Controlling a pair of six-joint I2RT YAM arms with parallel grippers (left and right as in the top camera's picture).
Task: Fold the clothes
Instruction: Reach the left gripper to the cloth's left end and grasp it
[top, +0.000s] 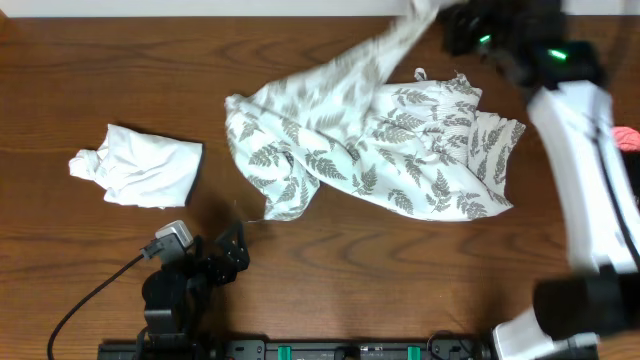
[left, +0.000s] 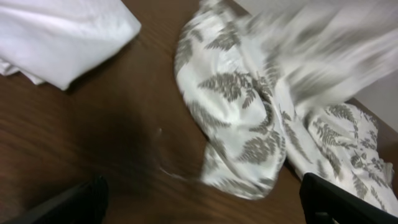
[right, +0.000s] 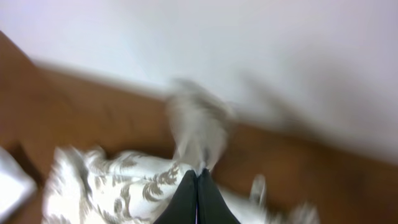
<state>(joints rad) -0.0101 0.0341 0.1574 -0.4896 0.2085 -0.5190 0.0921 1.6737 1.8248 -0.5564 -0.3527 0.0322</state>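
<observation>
Cream fern-print garment (top: 380, 140) lies crumpled on the worktop (top: 100, 60), one corner drawn up toward the far edge. Likely light, limp, quick to bunch; best taken by corners or hem. Right end effector (right: 198, 183) pinches that corner; left end effector (top: 236, 252) gapes wide, empty.

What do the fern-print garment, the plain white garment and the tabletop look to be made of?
Cream-white fern-print garment: thin matte cloth, possibly cotton; it drapes in soft folds.
Crumpled plain white garment: similar light matte fabric, creased.
Brown table: wood or wood-look laminate, slight sheen, visible grain.
</observation>
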